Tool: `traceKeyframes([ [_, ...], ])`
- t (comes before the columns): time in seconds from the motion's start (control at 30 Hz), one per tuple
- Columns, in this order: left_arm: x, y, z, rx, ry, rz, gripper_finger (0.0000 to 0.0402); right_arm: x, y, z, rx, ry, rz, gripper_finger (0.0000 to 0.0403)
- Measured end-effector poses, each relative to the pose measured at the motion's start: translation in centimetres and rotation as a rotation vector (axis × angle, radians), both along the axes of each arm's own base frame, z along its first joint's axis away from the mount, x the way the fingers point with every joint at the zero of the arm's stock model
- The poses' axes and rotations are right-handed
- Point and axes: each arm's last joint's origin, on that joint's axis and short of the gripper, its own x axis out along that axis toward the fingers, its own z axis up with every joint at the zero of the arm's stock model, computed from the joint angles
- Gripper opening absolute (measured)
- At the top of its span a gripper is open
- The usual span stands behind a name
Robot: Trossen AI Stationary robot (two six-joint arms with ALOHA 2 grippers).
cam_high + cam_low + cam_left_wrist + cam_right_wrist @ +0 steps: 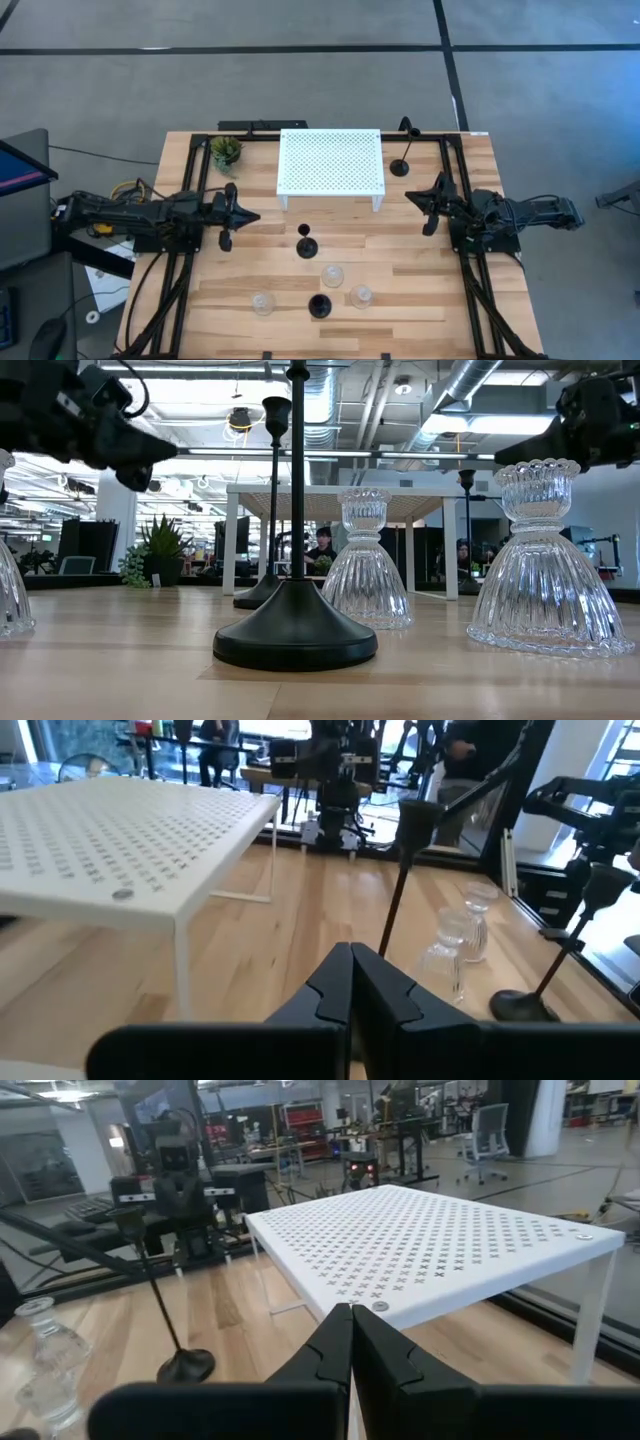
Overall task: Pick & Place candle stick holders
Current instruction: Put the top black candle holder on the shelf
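Both claws closed, empty: left claw (350, 982), right claw (351, 1342). High and low views show 3rd black holder (400, 166) beside rack (331, 160).

low view cuts off the nearest black holder (296, 615) at its top — leftmost glass holder (10, 600) half out of frame.

Six candle stick holders stand upright on the wooden table, none touched by any fingers. One black holder (400, 165), with disc base, thin stem and small cup, stands apart from the rest, beside the right gripper's closed fingers (412, 196). A second black holder (308, 246) stands between the two grippers, closer to the left gripper's closed fingers (252, 216). The third black holder (320, 305) and three squat ribbed clear glass holders (333, 275) (263, 302) (361, 296) cluster at the near edge, well apart from both pairs of fingers
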Motion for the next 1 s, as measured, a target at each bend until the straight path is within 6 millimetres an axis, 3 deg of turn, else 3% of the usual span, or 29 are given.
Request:
traceKeyframes([
  [0.3,2.0,-1.2,1.6,0.076,0.038,-0.094,0.0004,-0.3,0.3,0.8,0.027,-0.011,-0.040,0.0000],
  [0.57,2.2,-1.8,1.8,0.109,0.010,-0.102,0.0004,0.1,0.6,1.8,0.044,0.041,-0.124,0.0000],
  [1.0,2.2,-1.8,2.0,0.104,-0.008,-0.104,0.0004,2.9,1.7,3.8,0.009,0.211,-0.251,0.0000],
])
